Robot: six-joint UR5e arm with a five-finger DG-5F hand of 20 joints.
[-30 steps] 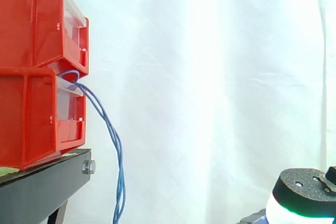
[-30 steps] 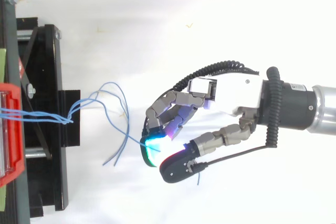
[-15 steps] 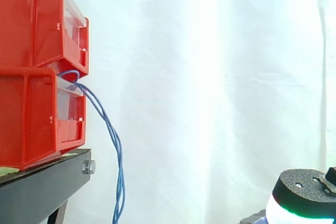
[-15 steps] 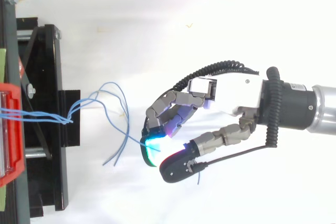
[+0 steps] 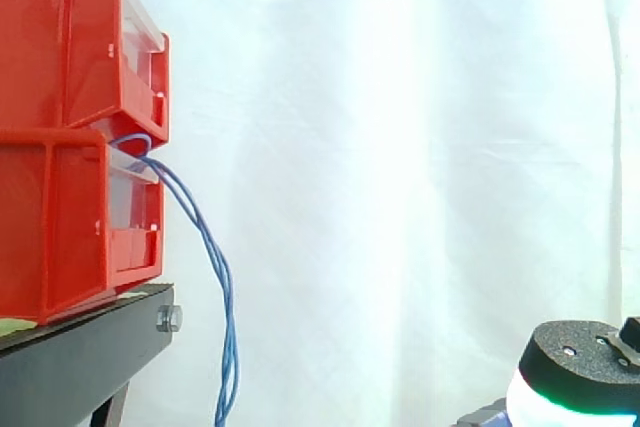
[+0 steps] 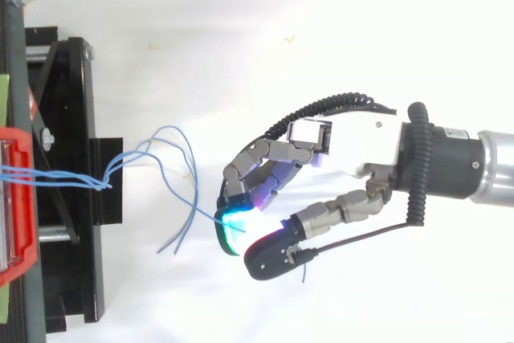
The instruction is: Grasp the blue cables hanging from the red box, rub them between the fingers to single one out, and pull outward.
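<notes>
Several thin blue cables come out between the two stacked red boxes and hang down past the black stand. In the top view the cables fan out to the right of the stand. One strand runs into the glowing cyan fingertips. My hand reaches in from the right with its fingers curled against the thumb, shut on that strand. A short blue end shows below the thumb. In the side view the hand sits low at the right edge, well right of the hanging cables.
The black stand carries the boxes at the left. A bolt sticks out of its front edge. A white curtain backs the scene, and a white surface lies under the hand.
</notes>
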